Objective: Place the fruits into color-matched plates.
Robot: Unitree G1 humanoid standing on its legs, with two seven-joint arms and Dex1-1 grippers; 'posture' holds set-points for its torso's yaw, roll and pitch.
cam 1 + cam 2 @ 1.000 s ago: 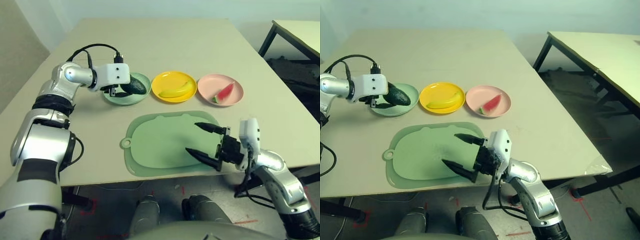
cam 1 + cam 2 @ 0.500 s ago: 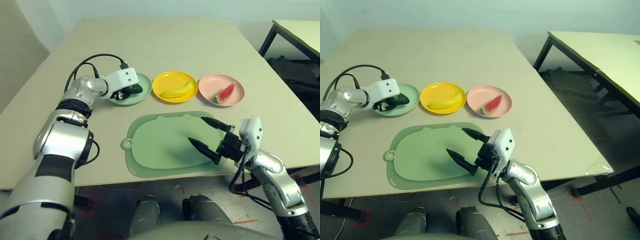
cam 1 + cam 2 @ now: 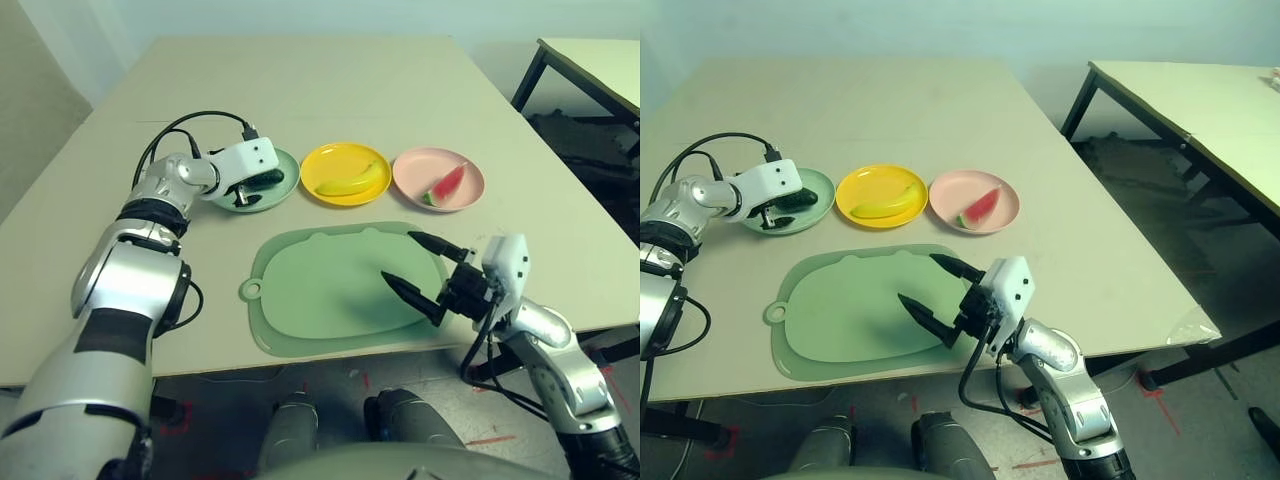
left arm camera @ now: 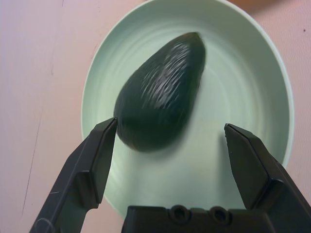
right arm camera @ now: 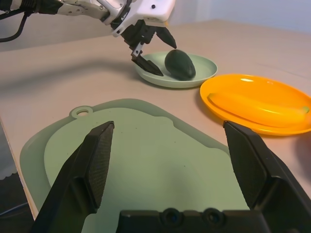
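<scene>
- Left wrist view: avocado (image 4: 160, 92) lies in mint green plate (image 4: 262, 63); left gripper (image 4: 172, 160) spread wide, holding nothing.
- Banana (image 3: 352, 181) on yellow plate (image 3: 322, 160), watermelon wedge (image 3: 447, 184) on pink plate (image 3: 412, 170).
- Right gripper (image 3: 424, 273) gaping, empty, over cutting mat (image 3: 320, 300).
- Sorting looks finished; plate contact only presumed.

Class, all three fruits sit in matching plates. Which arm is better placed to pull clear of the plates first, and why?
Left. Its claw stands open at the mint green plate, the avocado lying free between its fingers. The right claw already hangs open over the green mat, away from the plates.
</scene>
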